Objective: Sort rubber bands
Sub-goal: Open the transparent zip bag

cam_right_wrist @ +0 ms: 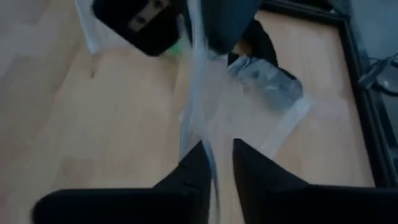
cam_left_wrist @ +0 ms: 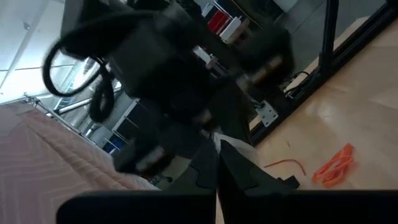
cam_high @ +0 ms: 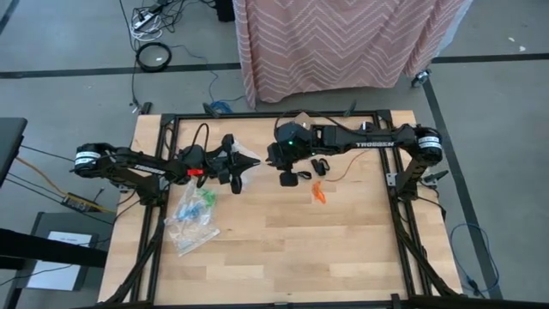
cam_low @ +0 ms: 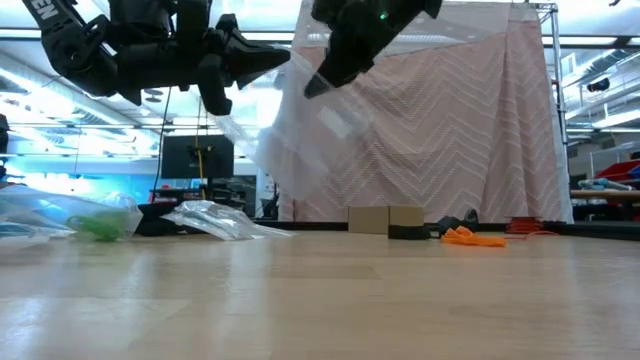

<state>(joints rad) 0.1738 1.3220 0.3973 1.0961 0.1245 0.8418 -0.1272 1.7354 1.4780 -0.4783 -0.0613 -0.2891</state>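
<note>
Rubber bands: I see an orange cluster (cam_high: pixel 318 192) lying flat on the table (cam_high: pixel 283 249), just beside and below the right gripper (cam_high: pixel 290 178) in the high view. Its long axis runs roughly from the arms' end of the table toward the near edge. A black pair (cam_high: pixel 320 165) lies closer to the right arm. Green and blue bands (cam_high: pixel 199 202) sit inside clear zip bags (cam_high: pixel 190 223) below the left gripper (cam_high: pixel 243 163).

Both grippers hang above the table, tips facing each other, with a clear bag (cam_low: pixel 290 140) stretched between them. I read the left gripper as clamped on the bag's edge. The right gripper's fingers (cam_right_wrist: pixel 252 163) stand narrowly apart with the film (cam_right_wrist: pixel 200 118) passing between them.
</note>
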